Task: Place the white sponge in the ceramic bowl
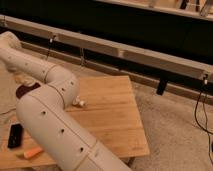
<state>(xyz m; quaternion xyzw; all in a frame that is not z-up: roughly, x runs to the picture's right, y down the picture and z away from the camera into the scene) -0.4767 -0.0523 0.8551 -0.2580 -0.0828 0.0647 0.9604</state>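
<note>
The ceramic bowl (22, 91), dark maroon, sits at the left of the wooden table (112, 117), partly hidden behind my white arm (50, 117). A small white thing (79, 103) peeks out at the arm's right side near the table's middle; I cannot tell whether it is the white sponge. The arm bends at an elbow and reaches up to the far left (10, 47). The gripper is partly in view at the left, above the bowl.
A flat black object (15, 135) and an orange object (33, 152) lie at the table's front left. A long grey rail (125, 52) and dark wall run behind. Cables (202, 107) hang at the right over the carpet.
</note>
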